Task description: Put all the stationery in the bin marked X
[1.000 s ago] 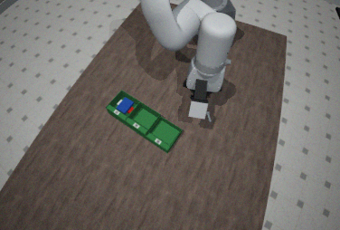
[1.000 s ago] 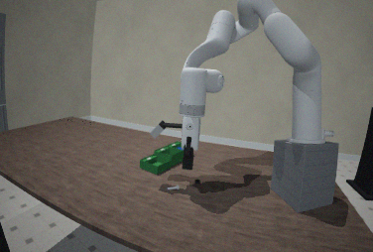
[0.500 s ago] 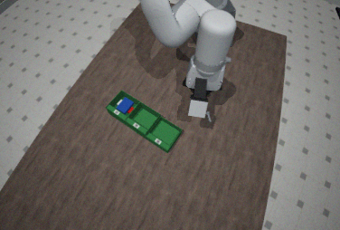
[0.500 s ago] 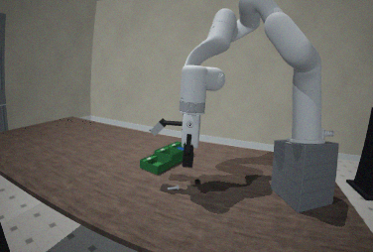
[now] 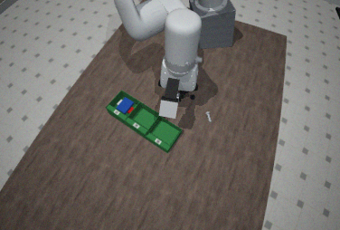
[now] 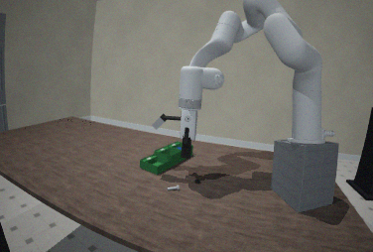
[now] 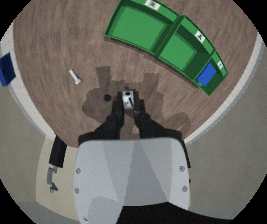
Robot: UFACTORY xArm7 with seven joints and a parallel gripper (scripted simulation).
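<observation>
Your gripper [image 7: 128, 100] carries a small white item [image 7: 128, 99] above the table [image 5: 113, 187].
Its fingers are clamped on it, beside the green bins [image 5: 145, 119]; a bolt [image 5: 209, 117] lies apart.

Top view: jaws hidden under wrist housing and white camera plate [image 5: 169, 109]; held thing not visible there. Wrist view: small white-and-dark thing [image 7: 128, 99] between jaws, too small to identify. Labels on green bins [image 5: 144, 120] too small to read, any view. Red thing [image 5: 130, 109] in end bin mostly covered by blue thing [image 5: 125, 103]. Small white thing on table [image 5: 209, 116]: a bolt. Blue thing [image 7: 4, 70] at wrist view's edge, cut off.
</observation>
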